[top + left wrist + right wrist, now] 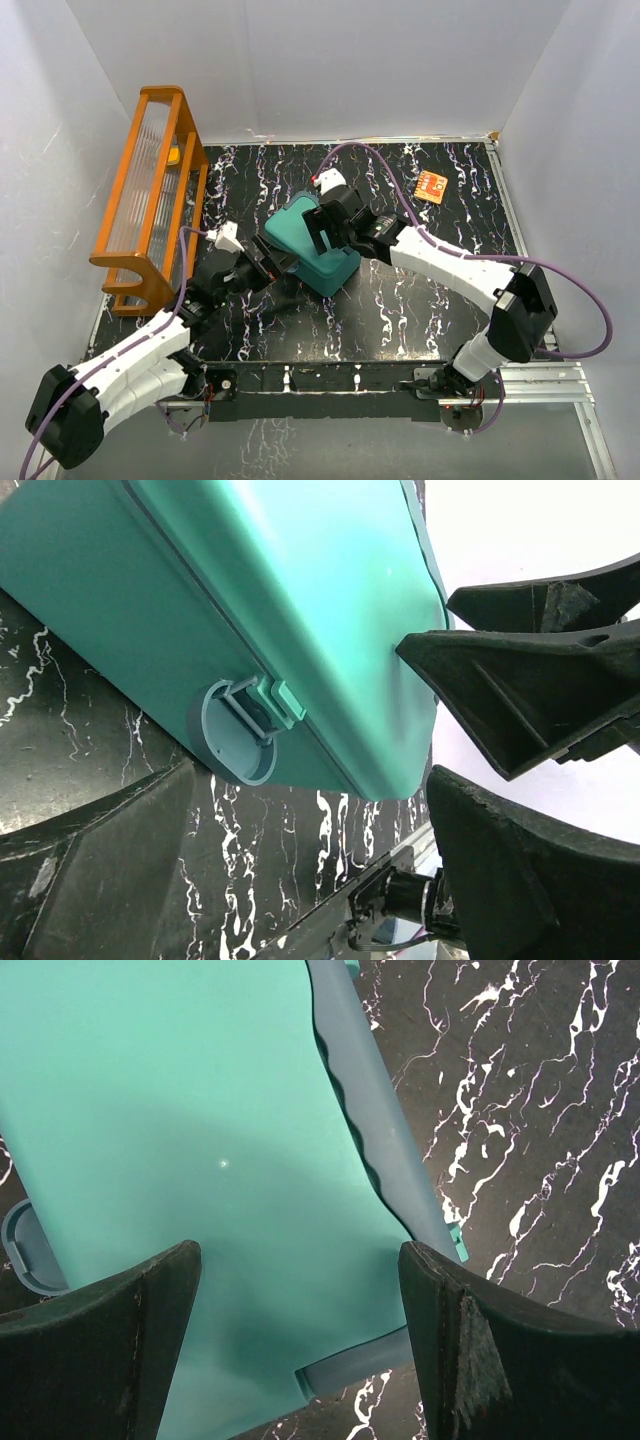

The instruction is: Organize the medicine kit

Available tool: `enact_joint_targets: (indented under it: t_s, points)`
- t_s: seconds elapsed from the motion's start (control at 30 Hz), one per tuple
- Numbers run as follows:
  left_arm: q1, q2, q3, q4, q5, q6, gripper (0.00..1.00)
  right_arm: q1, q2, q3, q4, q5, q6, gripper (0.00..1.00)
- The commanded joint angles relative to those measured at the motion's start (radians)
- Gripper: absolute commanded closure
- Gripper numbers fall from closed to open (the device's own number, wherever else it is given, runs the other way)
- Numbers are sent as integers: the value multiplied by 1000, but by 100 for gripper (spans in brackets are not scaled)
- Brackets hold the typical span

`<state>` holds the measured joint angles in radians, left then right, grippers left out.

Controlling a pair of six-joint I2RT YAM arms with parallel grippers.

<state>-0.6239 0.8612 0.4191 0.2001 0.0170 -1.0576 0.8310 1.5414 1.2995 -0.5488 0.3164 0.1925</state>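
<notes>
1. The medicine kit (290, 235) lies askew near the middle of the black marbled table (390, 320), well apart from the orange rack (150, 200) at the left edge.
2. The right gripper (325, 226) hangs over the kit's top with its jaws spread wide. In its wrist view the teal lid fills the space between its fingers (100, 1360), and nothing is gripped.
3. The left gripper (275, 265) sits just beside the kit's near-left side, jaws wide, holding nothing. A round latch flap on the kit's side wall faces it.
4. In the left wrist view, one right fingertip meets the kit's corner edge.
5. A small orange packet (432, 186) lies far right, well apart.
</notes>
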Motion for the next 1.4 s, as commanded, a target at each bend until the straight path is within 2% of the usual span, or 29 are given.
enact_joint_targets:
  t_s: [0.0,0.4,0.53,0.9,1.0,1.37]
  points:
    - [16,19,-43,176,51,-44,1,3,-16,-52,-37,47,-28,22]
    - [21,162,-145,541,69,0,1,5,-40,-119,16,23,13,23]
    - [23,199,-130,600,87,-24,1,5,-43,-122,25,23,19,22]
    - [22,206,-94,591,112,-101,1,5,-70,-139,62,58,45,22]
    - [23,190,-78,587,143,-80,1,5,-74,-145,66,77,54,22]
    - [22,104,-55,436,171,-71,2,4,-91,-162,91,126,82,22]
